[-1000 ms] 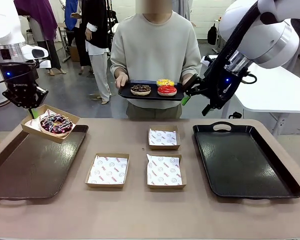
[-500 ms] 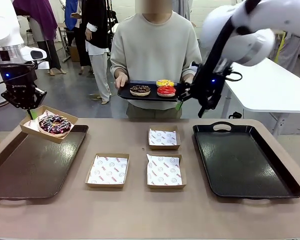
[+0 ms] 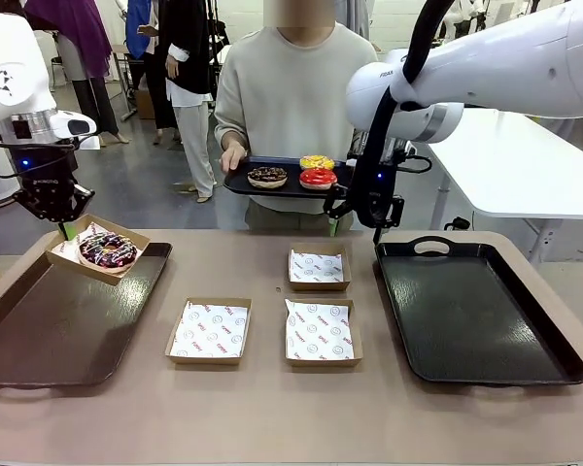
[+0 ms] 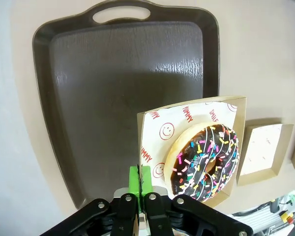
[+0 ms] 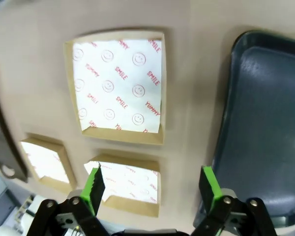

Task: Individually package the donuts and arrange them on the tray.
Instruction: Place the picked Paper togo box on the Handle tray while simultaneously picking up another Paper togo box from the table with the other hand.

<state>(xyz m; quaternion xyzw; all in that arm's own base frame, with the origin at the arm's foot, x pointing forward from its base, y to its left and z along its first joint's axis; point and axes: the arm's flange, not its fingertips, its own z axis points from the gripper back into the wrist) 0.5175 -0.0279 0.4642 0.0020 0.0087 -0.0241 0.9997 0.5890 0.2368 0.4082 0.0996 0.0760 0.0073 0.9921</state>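
Boxes (image 5: 119, 88) below spread right fingers (image 5: 94, 183), left fingers (image 4: 134, 181) pinching donut box (image 4: 155, 123)

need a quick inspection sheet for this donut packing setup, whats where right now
surface: tan table; left tray, right tray
job's things: sprinkled donut in the held box at the left tray's far edge; three lined boxes without donuts; chocolate donut, red donut, yellow donut on the person's tray
clutter: dark speck
grippers: left gripper shut on the box edge; right gripper open
cables: black cable along the right arm
surroundings: person across the table; bystanders behind
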